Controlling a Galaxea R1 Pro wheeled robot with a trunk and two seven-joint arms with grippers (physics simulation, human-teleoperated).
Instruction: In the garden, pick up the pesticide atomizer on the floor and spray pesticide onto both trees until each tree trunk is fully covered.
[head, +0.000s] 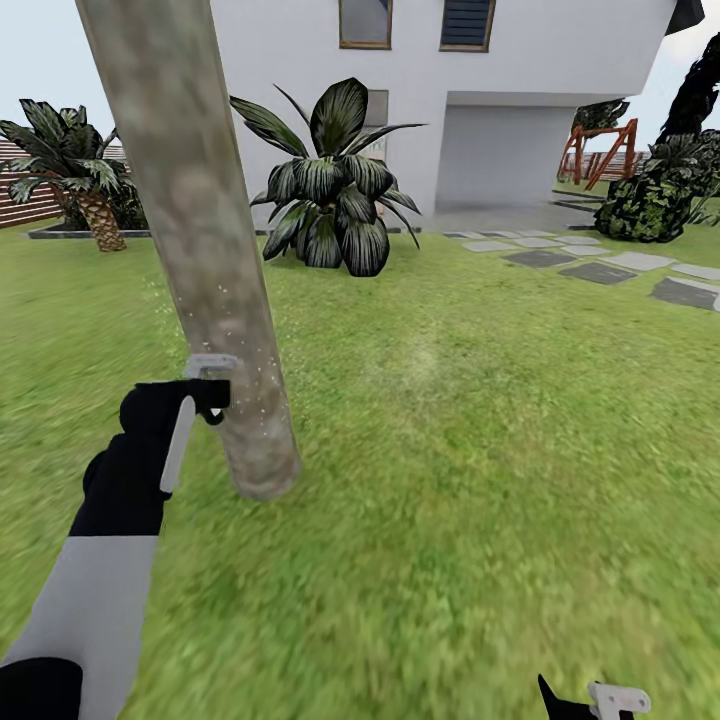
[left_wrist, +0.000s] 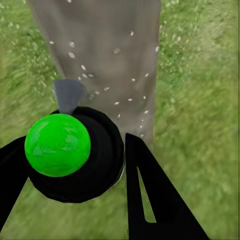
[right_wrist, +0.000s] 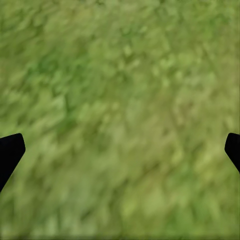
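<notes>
A thick grey-brown tree trunk (head: 205, 260) leans up from the grass floor (head: 450, 480) at the left. My left gripper (head: 205, 395) is pressed close to its lower part. In the left wrist view the left gripper (left_wrist: 75, 175) is shut on the pesticide atomizer (left_wrist: 57, 145), a black body with a bright green ball on top. Its grey nozzle (left_wrist: 67, 95) points at the trunk (left_wrist: 105, 45). White pesticide specks (left_wrist: 117, 75) dot the bark, and the specks (head: 262, 400) show low on the trunk. My right gripper (head: 590, 700) hangs low at the right; its fingertips (right_wrist: 10, 150) are wide apart over grass, open and empty.
A dark broad-leaved plant (head: 335, 190) stands before the white house (head: 520, 100). A small palm (head: 90, 200) and brown fence (head: 25, 200) are far left. Grey stepping stones (head: 600, 268), a leafy bush (head: 650, 200) and a red wooden frame (head: 600, 150) lie far right. Open lawn spreads right of the trunk.
</notes>
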